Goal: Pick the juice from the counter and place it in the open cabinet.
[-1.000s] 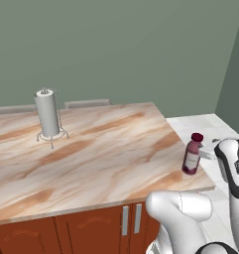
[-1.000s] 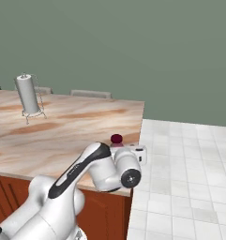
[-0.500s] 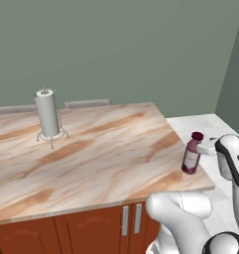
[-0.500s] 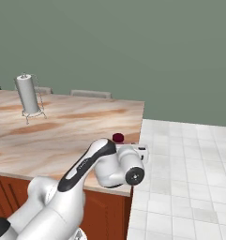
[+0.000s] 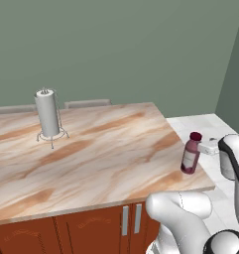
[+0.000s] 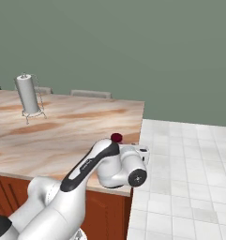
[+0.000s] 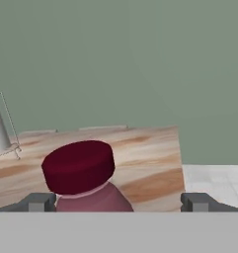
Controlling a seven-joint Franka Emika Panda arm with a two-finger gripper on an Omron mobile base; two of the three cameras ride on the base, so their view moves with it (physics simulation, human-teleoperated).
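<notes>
Gripper (image 7: 118, 201) sits low at the near right corner of the counter (image 5: 101, 154), fingers (image 7: 39, 201) spread wide, one tip on each side of the juice bottle (image 7: 83, 175). Bottle stands closer to the left tip; no contact that I can make out, though the tips are mostly cut off at the bottom of the hand view.

Juice bottle (image 5: 191, 153) upright on the marble slab, near its right edge and close to the front corner. Dark red cap up, pale label around the middle. From the right base view only the cap (image 6: 116, 137) pokes above the arm's white link.

Farther back and well to the left: grey paper-towel roll (image 5: 47, 113) on a wire stand, upright. Green wall behind. White tile floor (image 6: 189, 159) to the right of the counter.
</notes>
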